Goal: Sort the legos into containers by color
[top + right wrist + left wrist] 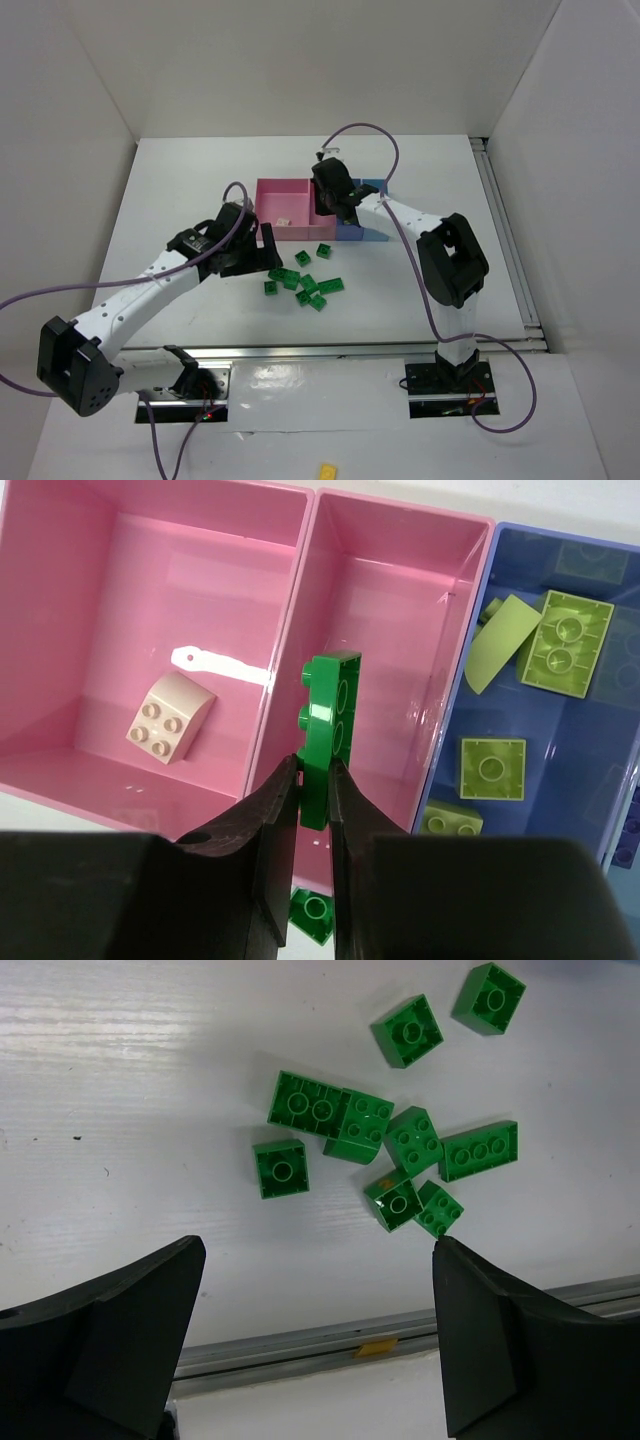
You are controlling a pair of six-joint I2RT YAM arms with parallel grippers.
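Right wrist view shows the right gripper [315, 780] pinching a green lego [330, 715] by its lower end. The brick stands on edge and is seen against the wall that divides the two pink containers. The left pink container [60, 600] holds one cream brick [168, 718], studs up, on its floor. The second pink container [400, 610] shows a bare floor where it is visible. Beside it, the blue container [590, 750] holds several pale yellow-green legos [565, 642]. Another green brick [312, 912] peeks out low between the fingers; whether it lies inside a container cannot be told.

From the top external view, the joined containers sit around the middle of the table [180, 200], on the side toward its far edge. The right arm reaches over them from the right.

The left gripper [262, 250] hangs just left of a scatter of loose green legos [305, 283]. These lie on the bare table between the containers and the near edge. In the left wrist view its fingers [130, 1330] are spread wide with nothing between them, and about nine green bricks lie beyond the tips, some touching. A lone yellow brick [328, 470] lies beyond the near edge, past the arm bases.
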